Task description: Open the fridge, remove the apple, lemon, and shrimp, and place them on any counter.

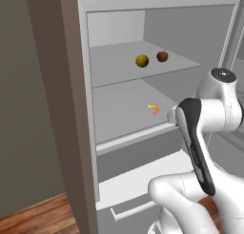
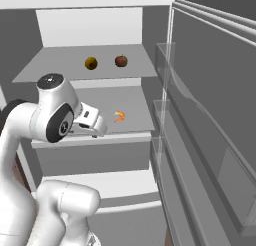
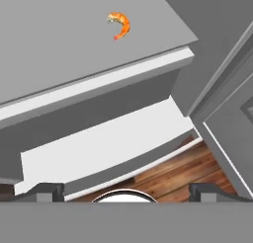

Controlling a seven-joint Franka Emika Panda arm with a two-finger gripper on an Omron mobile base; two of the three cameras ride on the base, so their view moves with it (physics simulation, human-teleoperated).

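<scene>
Wooden floorboards (image 3: 173, 175), warm brown with visible plank seams, lie below the open fridge (image 1: 121, 152), a light-grey box with smooth matte walls. No brand, label or writing can be read anywhere on it.

Nearest the camera on the hand, the gripper (image 3: 126, 190) has its two dark tips at the far sides of the bottom edge, spread as wide as they go, with nothing between them. From the right base camera its pale block-shaped hand (image 2: 92, 121) sits just in front of the middle shelf's edge.

Beyond the tips comes the lower drawer (image 3: 106, 150), white, flat-topped, with a slightly curved front lip. Above it runs the middle shelf (image 1: 119, 109), a plain grey slab with a paler front strip. On it rests the shrimp (image 1: 153, 108), a tiny orange curled crescent, alone and toward the right.

Farther back and higher, the upper shelf (image 1: 114, 62) carries the lemon (image 1: 142, 61), round and yellow-olive, and just to its right, apart from it, the apple (image 1: 162, 56), round and dark red with a short stem.

To the right stands the door (image 2: 210, 130), swung open, lined with clear, glassy bins.
</scene>
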